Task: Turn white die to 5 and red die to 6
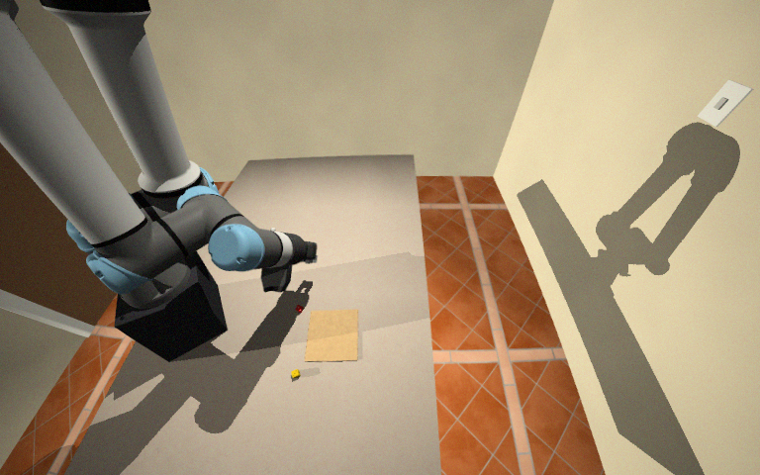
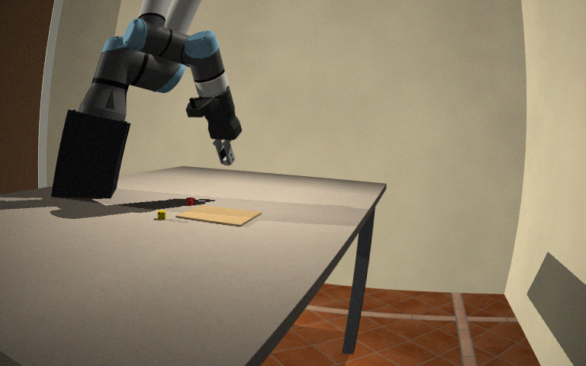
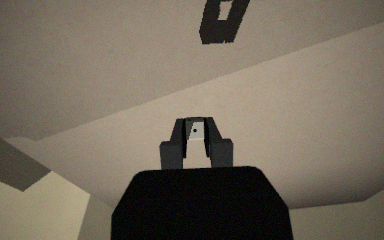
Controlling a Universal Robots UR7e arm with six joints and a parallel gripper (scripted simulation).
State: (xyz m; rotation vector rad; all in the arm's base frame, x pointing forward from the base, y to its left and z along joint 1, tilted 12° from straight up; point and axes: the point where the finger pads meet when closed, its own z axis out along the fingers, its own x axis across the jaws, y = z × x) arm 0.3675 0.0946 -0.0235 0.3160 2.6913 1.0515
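My gripper (image 2: pixel 226 158) hangs well above the table, tilted, behind the mat. It is shut on the white die (image 3: pixel 195 131), whose one-pip face looks toward the wrist camera. In the top view the gripper (image 1: pixel 311 251) shows at the end of the arm, the die hidden there. The red die (image 1: pixel 299 308) lies on the table just off the mat's far left corner, in the arm's shadow; it also shows in the exterior view (image 2: pixel 190 200). The yellow die (image 1: pixel 294 374) lies on the table off the mat's near left corner, also seen in the exterior view (image 2: pixel 161 214). The tan mat (image 1: pixel 332 334) lies flat.
The robot's black base (image 1: pixel 167 319) stands at the table's left side. The table's right edge (image 1: pixel 428 313) drops to a tiled floor. A wall stands behind the table.
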